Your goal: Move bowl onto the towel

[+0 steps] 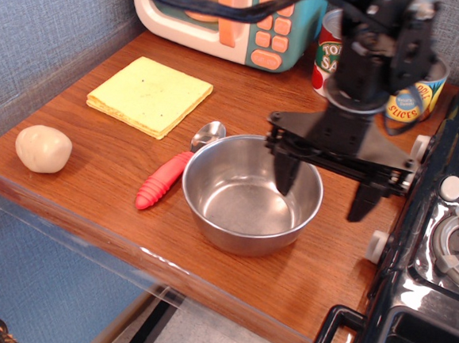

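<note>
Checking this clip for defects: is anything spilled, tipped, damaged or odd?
Nothing stands out. The bowl sits upright and empty, the towel lies flat, and the open gripper straddles the bowl's right rim.

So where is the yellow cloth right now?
The flat pale-yellow square towel lies on the wooden counter at the back left, in front of the toy microwave and up-left of the shiny round steel bowl.

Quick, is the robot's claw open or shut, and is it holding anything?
Gripper: open, holding nothing; one finger inside the bowl, the other outside its right rim.
</note>
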`<action>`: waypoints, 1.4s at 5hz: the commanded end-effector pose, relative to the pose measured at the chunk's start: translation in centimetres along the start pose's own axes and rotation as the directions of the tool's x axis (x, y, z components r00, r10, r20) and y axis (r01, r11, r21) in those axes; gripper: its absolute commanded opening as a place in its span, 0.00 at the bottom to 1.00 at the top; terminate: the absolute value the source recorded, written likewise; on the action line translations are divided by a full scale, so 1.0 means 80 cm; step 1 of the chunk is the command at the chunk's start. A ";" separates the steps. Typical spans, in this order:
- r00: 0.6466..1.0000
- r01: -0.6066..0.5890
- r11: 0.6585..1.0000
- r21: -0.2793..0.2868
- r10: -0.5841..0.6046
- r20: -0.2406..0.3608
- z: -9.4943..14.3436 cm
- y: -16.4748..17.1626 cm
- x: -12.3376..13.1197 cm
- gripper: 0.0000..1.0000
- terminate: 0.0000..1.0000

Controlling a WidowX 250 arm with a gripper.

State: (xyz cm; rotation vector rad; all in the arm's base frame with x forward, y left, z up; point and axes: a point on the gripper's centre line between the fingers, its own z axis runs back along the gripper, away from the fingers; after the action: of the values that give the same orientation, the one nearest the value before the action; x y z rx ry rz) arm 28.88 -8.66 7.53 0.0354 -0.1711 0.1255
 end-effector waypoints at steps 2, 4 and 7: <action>0.999 -0.028 1.000 -0.007 0.028 -0.028 -0.050 0.011 0.016 1.00 0.00; 0.998 -0.038 0.999 -0.016 0.037 -0.043 -0.068 0.008 0.006 0.00 0.00; 0.999 -0.015 0.993 -0.117 0.019 0.034 0.006 -0.014 0.001 0.00 0.00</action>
State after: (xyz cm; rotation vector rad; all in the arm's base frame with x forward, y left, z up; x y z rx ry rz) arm 28.18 -10.06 6.94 -0.0655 -0.1540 0.1307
